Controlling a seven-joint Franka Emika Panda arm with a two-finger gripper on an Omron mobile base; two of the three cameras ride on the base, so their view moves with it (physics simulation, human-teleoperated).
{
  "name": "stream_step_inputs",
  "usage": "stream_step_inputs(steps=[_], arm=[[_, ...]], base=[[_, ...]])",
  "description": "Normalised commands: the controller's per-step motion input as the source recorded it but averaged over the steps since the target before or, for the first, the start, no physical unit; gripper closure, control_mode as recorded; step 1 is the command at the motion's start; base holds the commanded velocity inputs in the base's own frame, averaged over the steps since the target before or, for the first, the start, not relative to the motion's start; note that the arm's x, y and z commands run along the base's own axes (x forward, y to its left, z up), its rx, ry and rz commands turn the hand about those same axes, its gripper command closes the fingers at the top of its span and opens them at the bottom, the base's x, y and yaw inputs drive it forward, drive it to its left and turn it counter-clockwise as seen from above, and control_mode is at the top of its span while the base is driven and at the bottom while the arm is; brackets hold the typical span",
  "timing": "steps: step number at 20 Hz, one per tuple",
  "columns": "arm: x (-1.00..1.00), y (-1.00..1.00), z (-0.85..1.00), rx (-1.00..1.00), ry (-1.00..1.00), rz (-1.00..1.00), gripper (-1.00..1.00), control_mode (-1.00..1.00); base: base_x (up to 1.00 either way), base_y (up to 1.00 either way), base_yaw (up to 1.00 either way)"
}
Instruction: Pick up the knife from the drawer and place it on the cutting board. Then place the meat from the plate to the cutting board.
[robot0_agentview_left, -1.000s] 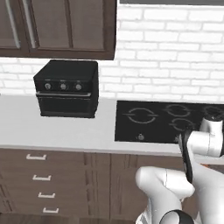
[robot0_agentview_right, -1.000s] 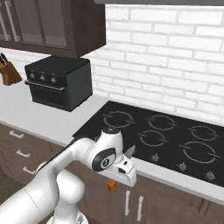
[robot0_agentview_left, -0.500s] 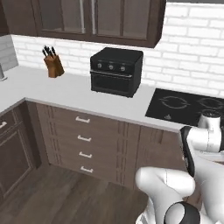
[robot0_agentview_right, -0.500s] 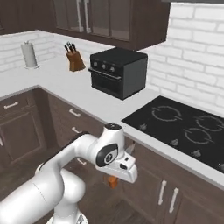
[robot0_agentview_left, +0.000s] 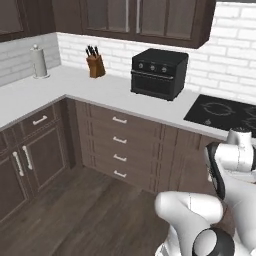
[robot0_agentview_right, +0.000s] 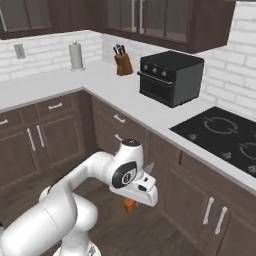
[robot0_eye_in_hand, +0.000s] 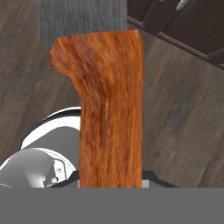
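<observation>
Orange-red handle of knife clamped in tool; fingertips hidden behind handle, blade out of view

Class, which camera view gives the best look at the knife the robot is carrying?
The hand view: the knife is seen close up, its orange-red wooden handle running up from the gripper. The right base view gives just an orange bit of handle below the gripper and a grey bit of blade above it. In the left base view the arm blocks it.

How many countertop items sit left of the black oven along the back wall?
2: the knife block nearest the oven, and the paper towel roll farther left by the corner. Others could be outside the frame.
</observation>
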Motion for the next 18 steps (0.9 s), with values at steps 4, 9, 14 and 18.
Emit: stream_step_inputs(steps=[4,9,14,18], arm=[[0.0,0.0,0.0,0.0,0.0,0.0,1.0,1.0],[0.0,0.0,0.0,0.0,0.0,0.0,1.0,1.0],[0.0,0.0,0.0,0.0,0.0,0.0,1.0,1.0],[0.0,0.0,0.0,0.0,0.0,0.0,1.0,1.0]], base=[[-0.99,-0.09,0.17],[-0.96,-0.41,-0.31],[-0.61,-0.06,-0.7],[-0.46,0.0,-0.81]])
